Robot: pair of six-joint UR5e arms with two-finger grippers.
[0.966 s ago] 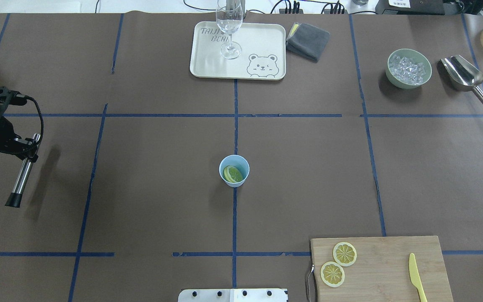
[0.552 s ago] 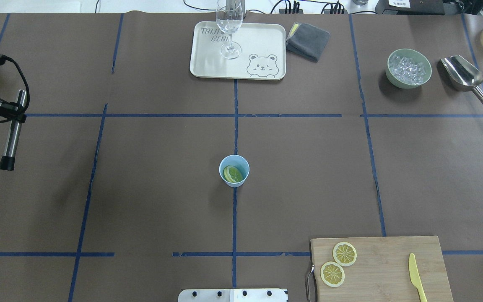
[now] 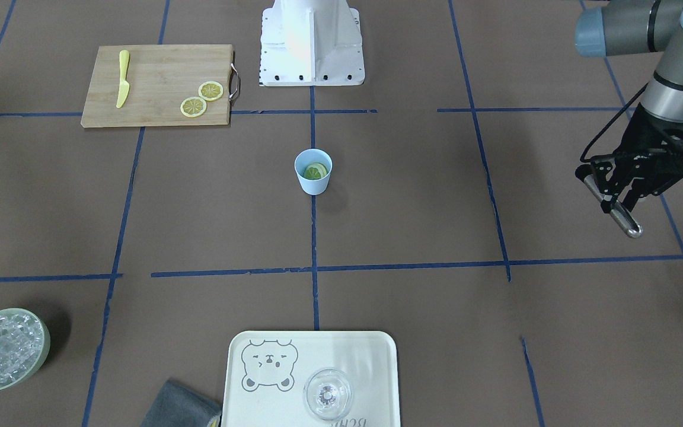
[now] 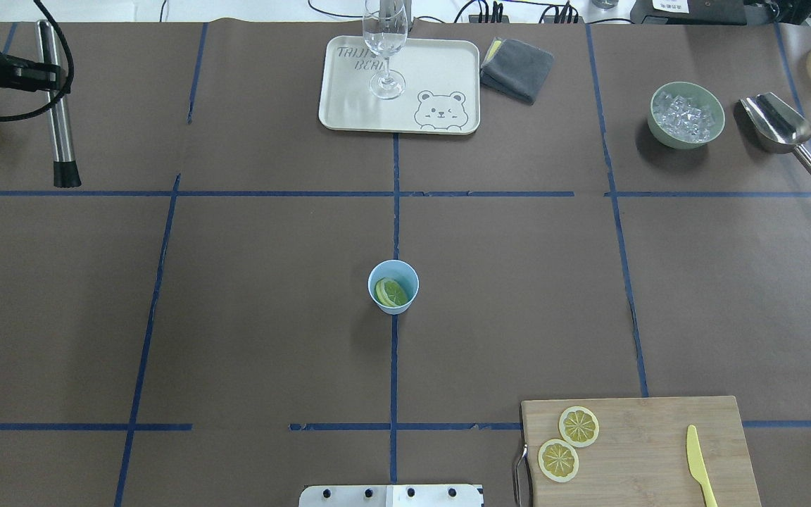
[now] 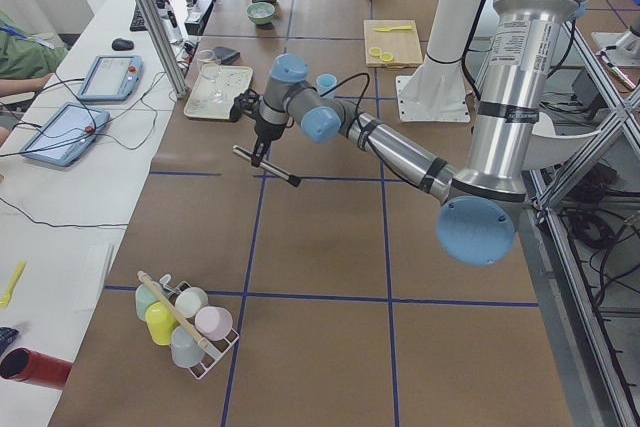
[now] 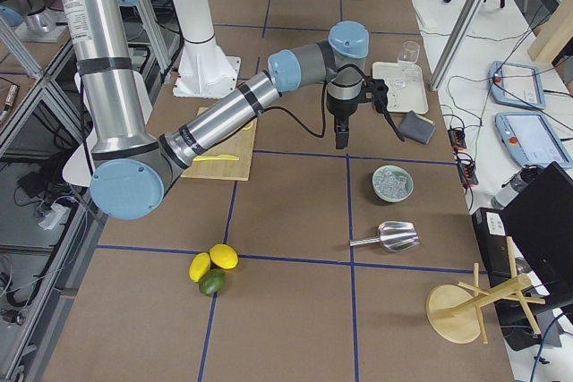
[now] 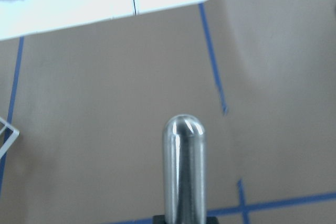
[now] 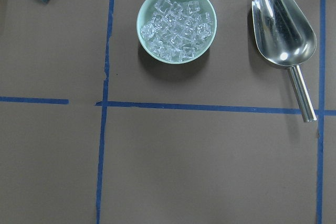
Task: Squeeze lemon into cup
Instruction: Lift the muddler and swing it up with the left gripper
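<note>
My left end effector (image 4: 34,70) has swung away from my base over the last second, from low on the table's left side to the far left corner, while the cup and everything else have stayed put. It is clamped on a steel rod (image 4: 60,127) with a black tip, holding it clear of the table (image 4: 272,246); the black tip points back toward my side. At the table's centre, where the blue tape lines meet, the light-blue cup (image 3: 315,185) stands upright with the lemon (image 4: 391,292) lying tilted inside it. Further right, near my base, two matching slices (image 4: 579,426) (image 4: 558,460) lie side by side on a cutting board (image 4: 645,451), with a yellow knife (image 4: 698,465) beyond them. At the far right sits a pale green bowl (image 4: 653,116) of ice, with a metal scoop (image 4: 778,127) just beside it. My right end effector (image 6: 340,140) hangs above that area, and I cannot tell whether its fingers are apart or together.
</note>
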